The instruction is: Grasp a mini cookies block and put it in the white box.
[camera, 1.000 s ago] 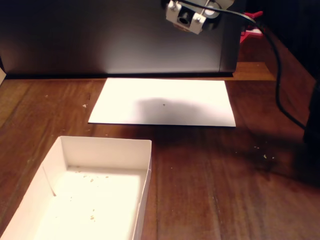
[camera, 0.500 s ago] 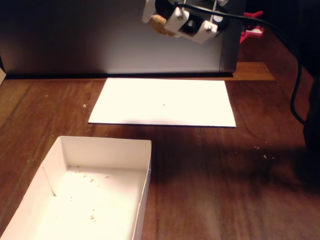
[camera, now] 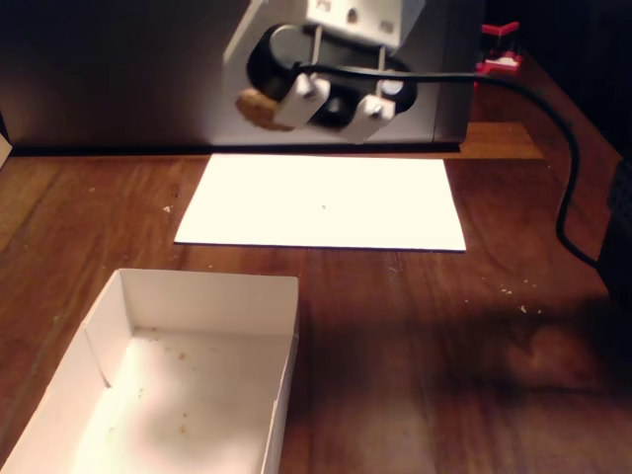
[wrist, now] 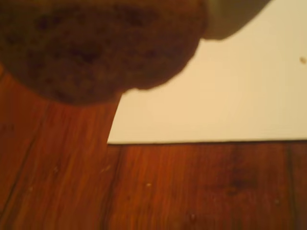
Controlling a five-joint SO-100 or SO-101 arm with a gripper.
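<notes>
Tan-brown and chip-specked, the mini cookies block [camera: 259, 107] hangs in the air, pinched in the closed gripper [camera: 269, 109] above the far edge of the white paper sheet [camera: 326, 202]; in the wrist view it fills the upper left. The white box [camera: 212, 298] lies well apart, nearer the fixed view's camera and to its left, so the carry must run that way and down.

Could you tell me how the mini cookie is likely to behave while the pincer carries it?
The mini cookie looks crumbly: crumbs speckle the white box, so squeezing may break it. Probably light and stiff, held at the pincer tip.
</notes>
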